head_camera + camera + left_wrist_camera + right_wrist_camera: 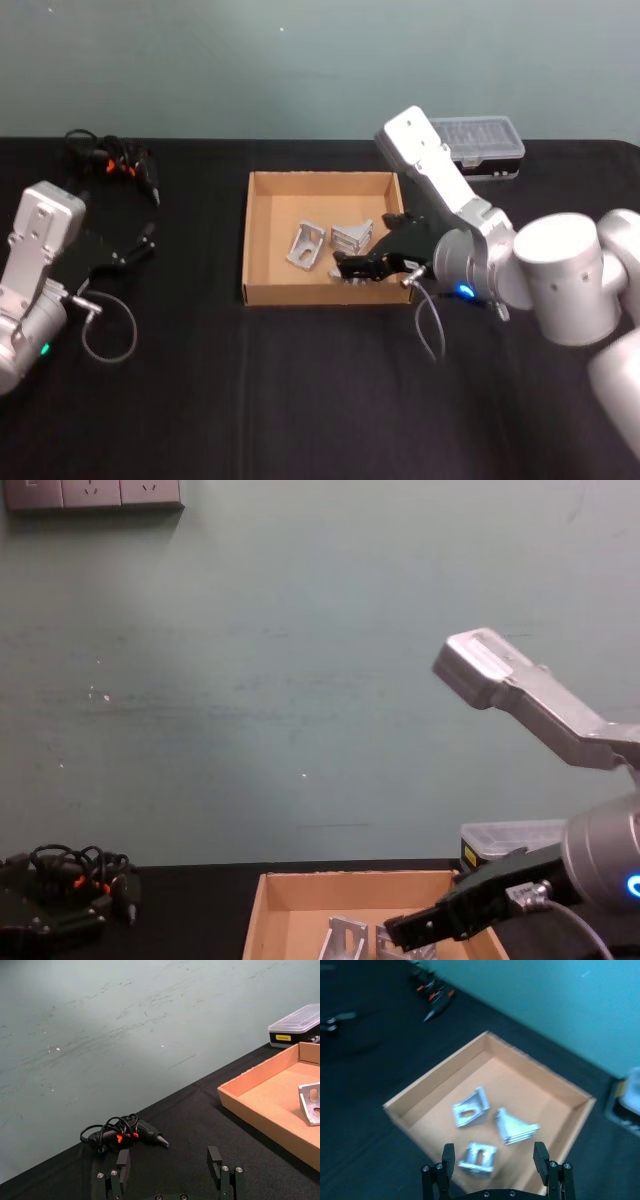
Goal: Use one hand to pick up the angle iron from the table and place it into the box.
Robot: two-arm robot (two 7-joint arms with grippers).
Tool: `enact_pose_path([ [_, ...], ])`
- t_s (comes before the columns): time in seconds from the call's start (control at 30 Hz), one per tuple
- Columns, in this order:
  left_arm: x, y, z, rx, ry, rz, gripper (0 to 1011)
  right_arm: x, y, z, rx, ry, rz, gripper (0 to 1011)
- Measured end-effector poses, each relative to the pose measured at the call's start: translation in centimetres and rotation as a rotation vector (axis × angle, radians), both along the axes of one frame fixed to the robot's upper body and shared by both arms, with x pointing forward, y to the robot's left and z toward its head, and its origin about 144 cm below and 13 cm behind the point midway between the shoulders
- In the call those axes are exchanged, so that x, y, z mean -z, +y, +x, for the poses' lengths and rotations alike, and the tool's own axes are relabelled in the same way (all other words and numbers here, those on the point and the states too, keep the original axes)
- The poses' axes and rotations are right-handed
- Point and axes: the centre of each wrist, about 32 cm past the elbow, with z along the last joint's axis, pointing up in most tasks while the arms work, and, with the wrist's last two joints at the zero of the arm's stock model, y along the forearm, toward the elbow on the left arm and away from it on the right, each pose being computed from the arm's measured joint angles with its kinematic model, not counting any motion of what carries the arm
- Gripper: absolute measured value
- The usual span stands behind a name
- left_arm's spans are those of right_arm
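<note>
The tan cardboard box (262,240) sits mid-table on the black table (300,400). Three silver angle irons lie on its floor (469,1110) (515,1127) (479,1157); all three show from the head (306,245) (352,236), one partly hidden. My right gripper (494,1154) hovers over the box's near right part (352,268), open, its fingers (447,1155) wider than the nearest iron below them and not touching it. My left gripper (169,1160) rests open and empty at the table's left (140,245). The box edge (260,1085) and one iron (311,1102) also show beside it.
A black tool with orange marks and a coiled cord (115,160) (125,1135) lies at the back left. A clear-lidded plastic case (480,140) (510,840) stands behind the box on the right. A grey cable loop (110,330) lies by the left arm.
</note>
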Motion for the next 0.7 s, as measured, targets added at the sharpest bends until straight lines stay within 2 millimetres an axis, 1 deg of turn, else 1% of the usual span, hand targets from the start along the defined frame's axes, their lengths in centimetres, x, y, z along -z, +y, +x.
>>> enact_pose_path([
  [0.13, 0.0, 0.0, 0.0, 0.0, 0.0, 0.0, 1011, 1.3, 0.4, -1.3, 0.08, -0.123, 0.003, 1003],
  [0.17, 0.0, 0.0, 0.0, 0.0, 0.0, 0.0, 1011, 1.3, 0.4, -1.3, 0.08, -0.123, 0.003, 1003],
  [0.27, 0.0, 0.0, 0.0, 0.0, 0.0, 0.0, 1011, 2.4, 0.7, -1.7, 0.141, -0.209, 0.003, 1003],
  [0.7, 0.0, 0.0, 0.0, 0.0, 0.0, 0.0, 1011, 6.0, 1.2, -0.2, 0.284, -0.351, -0.048, 1003],
])
